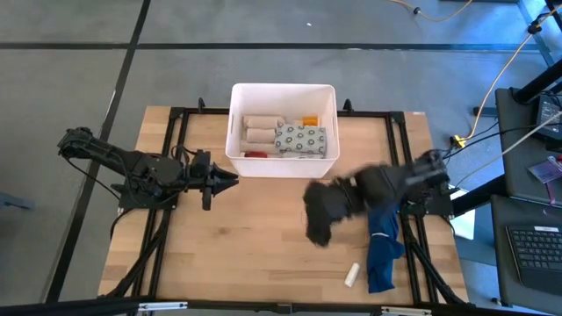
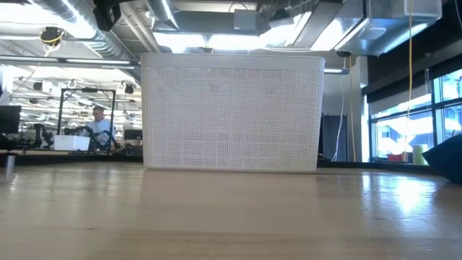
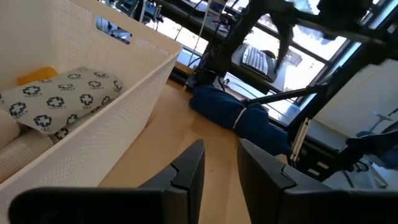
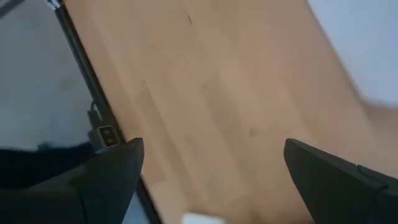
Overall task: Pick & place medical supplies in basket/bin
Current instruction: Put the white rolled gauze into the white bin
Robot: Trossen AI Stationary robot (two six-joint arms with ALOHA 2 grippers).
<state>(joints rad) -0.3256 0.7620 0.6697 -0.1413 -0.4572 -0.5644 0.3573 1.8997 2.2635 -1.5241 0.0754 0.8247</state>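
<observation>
Evidently 1 white roll remains on the table beside the blue cloth. Right gripper, fingers spread wide and empty, should descend squarely over it. Left gripper waits beside the white bin, fingers narrowly parted, empty.

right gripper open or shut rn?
Open: the right gripper has its fingers spread wide over bare table, nothing between them.
</observation>
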